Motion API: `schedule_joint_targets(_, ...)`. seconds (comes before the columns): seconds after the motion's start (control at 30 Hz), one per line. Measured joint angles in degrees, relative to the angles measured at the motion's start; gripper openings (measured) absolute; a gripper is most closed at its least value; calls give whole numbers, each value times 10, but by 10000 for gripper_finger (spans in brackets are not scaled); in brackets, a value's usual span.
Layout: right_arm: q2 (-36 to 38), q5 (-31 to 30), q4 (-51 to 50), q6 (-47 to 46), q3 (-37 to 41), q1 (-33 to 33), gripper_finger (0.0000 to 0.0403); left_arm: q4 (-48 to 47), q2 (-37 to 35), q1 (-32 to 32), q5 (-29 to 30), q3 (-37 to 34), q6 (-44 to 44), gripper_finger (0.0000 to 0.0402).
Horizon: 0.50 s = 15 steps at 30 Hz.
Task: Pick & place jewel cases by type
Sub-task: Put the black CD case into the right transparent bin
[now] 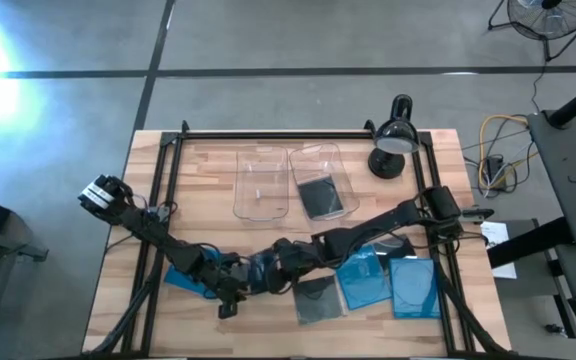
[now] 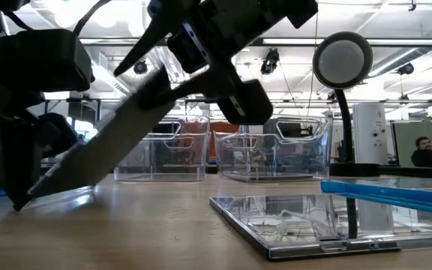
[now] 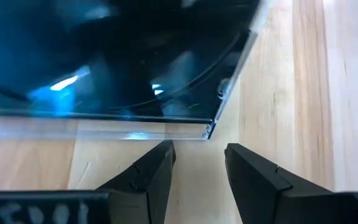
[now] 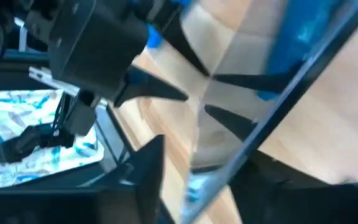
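Observation:
A dark jewel case (image 1: 258, 265) stands tilted between my two grippers at the table's near middle. It also shows in the low view (image 2: 126, 127) and the left wrist view (image 3: 104, 62). My right gripper (image 1: 274, 268) is closing on it. My left gripper (image 1: 230, 295) is open; its fingers (image 3: 160, 165) stand just short of the case's near corner (image 3: 210, 130) without touching it. A dark case (image 1: 318, 298) and two blue cases (image 1: 363, 280) (image 1: 413, 287) lie flat at the near right. Another blue case (image 1: 181, 278) lies under my left arm. A dark case (image 1: 323, 195) lies in the right bin. My right gripper is closing on the dark case's raised edge (image 4: 213, 177) with its two fingers, coming from above and from the table's right. The case is tilted: its upper edge is between the fingers and its lower edge (image 2: 28, 199) rests on the table.
Two clear bins (image 1: 260, 185) (image 1: 318, 160) stand side by side at the table's far middle. A black desk lamp (image 1: 393, 140) stands at the far right. A black frame (image 1: 298, 135) runs around the table. A person shows beyond the table (image 2: 426, 154).

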State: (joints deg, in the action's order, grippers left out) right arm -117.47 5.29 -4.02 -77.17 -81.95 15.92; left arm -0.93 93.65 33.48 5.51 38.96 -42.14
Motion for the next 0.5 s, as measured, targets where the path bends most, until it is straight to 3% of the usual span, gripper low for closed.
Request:
schedule_joint_targets(0.23, 1, 39, -3, -4, 10, -3, 25, -6, -17, 17, 71, 6, 10, 135)
schedule_joint_targets(0.5, 39, 63, -36, 12, 20, -6, 14, -70, -45, 41, 96, 29, -13, 135)
